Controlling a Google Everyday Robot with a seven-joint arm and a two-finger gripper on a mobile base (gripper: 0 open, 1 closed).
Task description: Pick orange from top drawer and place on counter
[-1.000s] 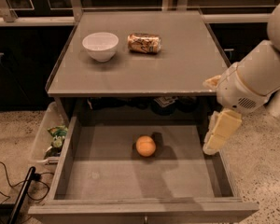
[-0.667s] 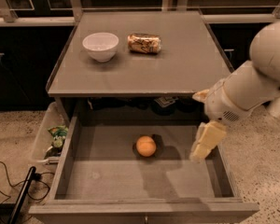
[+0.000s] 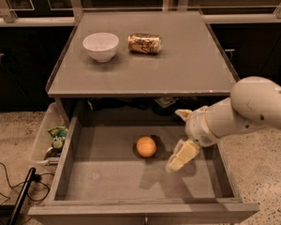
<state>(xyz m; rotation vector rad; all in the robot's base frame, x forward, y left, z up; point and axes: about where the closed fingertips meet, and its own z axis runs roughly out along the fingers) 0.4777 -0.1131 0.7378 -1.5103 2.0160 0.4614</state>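
The orange [image 3: 146, 146] lies on the flat bottom of the open top drawer [image 3: 107, 177], near its middle. My gripper [image 3: 179, 157] hangs inside the drawer, just right of the orange and apart from it, its pale fingers pointing down and left. The white arm reaches in from the right. The grey counter [image 3: 178, 64] lies above the drawer.
A white bowl [image 3: 100, 46] and a crushed tan-and-brown can [image 3: 144, 43] sit at the back of the counter. A clear plastic bin [image 3: 47, 139] with small items stands left of the drawer. A black cable lies on the speckled floor at lower left.
My arm has swung left and down into the drawer, bringing the gripper from the drawer's right wall to just beside the orange. The orange has not moved.
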